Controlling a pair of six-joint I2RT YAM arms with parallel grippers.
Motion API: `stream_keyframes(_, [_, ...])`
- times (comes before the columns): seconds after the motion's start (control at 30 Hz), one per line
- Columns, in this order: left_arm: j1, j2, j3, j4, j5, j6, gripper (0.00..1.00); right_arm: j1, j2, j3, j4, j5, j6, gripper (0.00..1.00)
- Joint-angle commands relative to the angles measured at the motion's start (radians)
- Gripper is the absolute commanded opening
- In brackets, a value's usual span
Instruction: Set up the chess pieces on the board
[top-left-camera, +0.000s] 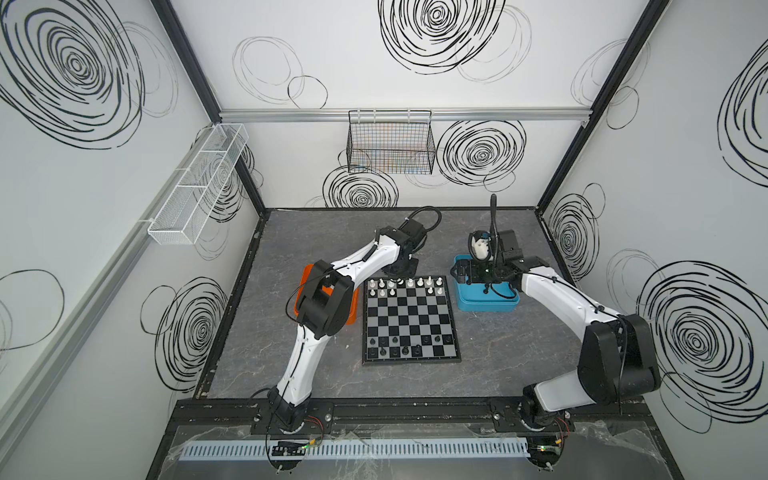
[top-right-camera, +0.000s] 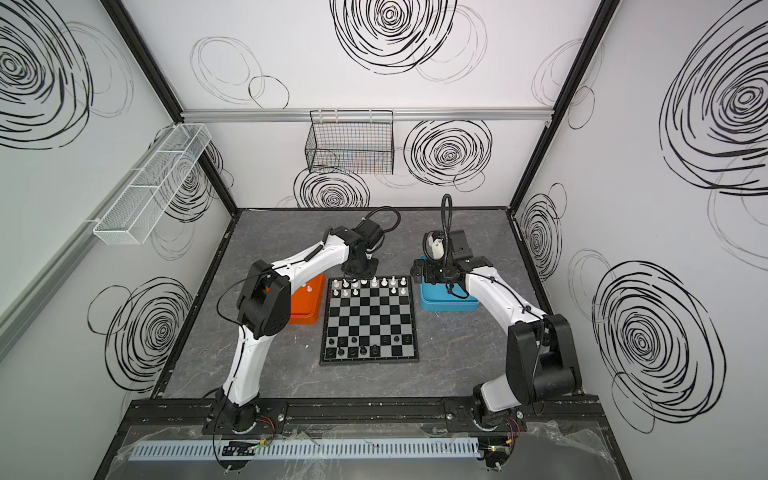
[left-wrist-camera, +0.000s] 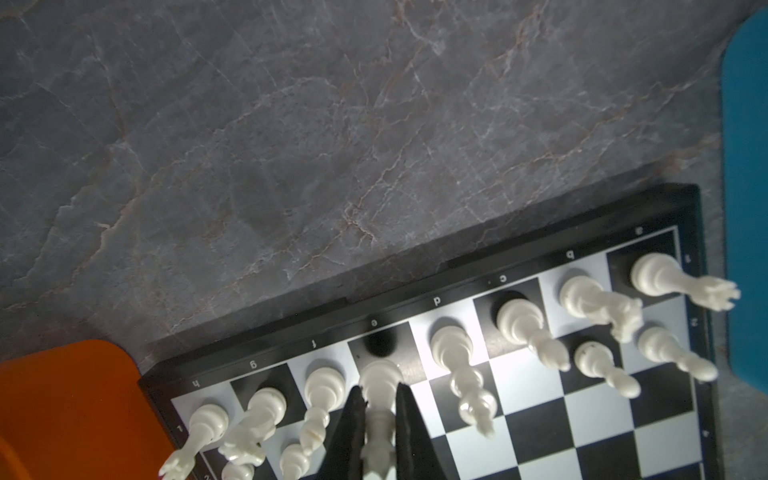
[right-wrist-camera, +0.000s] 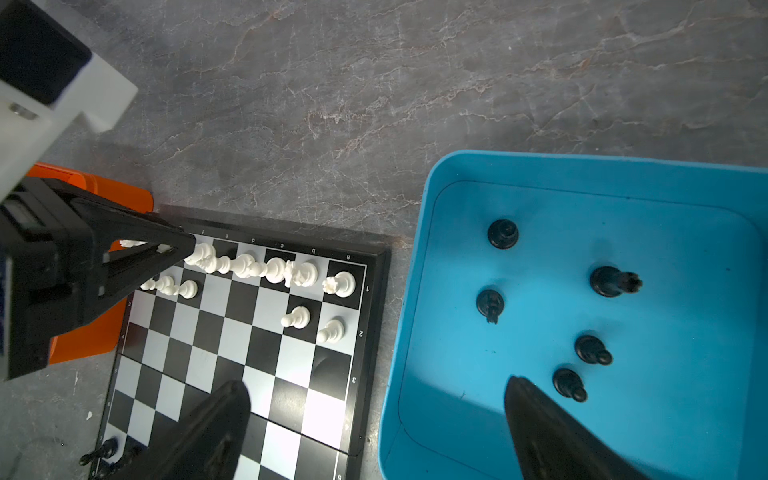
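1. Grey marbled desk (top-left-camera: 498, 374) carries the board (top-left-camera: 409, 320) at its middle, with white men on the two far rows and black men on the two near rows.
2. Your left hand (left-wrist-camera: 379, 390) is closed on a white piece (left-wrist-camera: 380, 374). It pinches the upper part, so the round base points down at the board.
3. That piece's long axis stands close to upright. The one bare square in the back white row, the e square (left-wrist-camera: 379, 345), lies just past the base, toward the board's lettered edge.
4. You are most likely seating this piece, and the move turns on a short shift toward that edge, then straight down. You cannot tell whether the base already touches the board.
5. White neighbours stand close on both sides, so a tilt could knock one over.
6. Your right hand (right-wrist-camera: 376, 384) is spread wide and holds nothing. It hangs over the blue tray (right-wrist-camera: 582, 160), at the side nearest the board.
7. Five black pieces (right-wrist-camera: 503, 234) sit in that tray, so the right arm is the nearer one for them.
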Motion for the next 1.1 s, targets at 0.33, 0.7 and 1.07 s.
stream_keyframes(0.33, [0.001,-0.027,-0.038,0.042,0.013,-0.017,0.11,-0.004,0.01,-0.003,0.006,-0.003,-0.003,1.0])
stream_keyframes(0.7, [0.002,-0.035,-0.053,0.063,-0.003,-0.02,0.11,-0.004,0.016,-0.005,0.009,-0.005,-0.003,1.0])
stream_keyframes(1.07, [0.002,-0.06,-0.097,0.107,-0.03,-0.031,0.1,-0.004,0.016,-0.006,0.01,-0.003,-0.003,1.0])
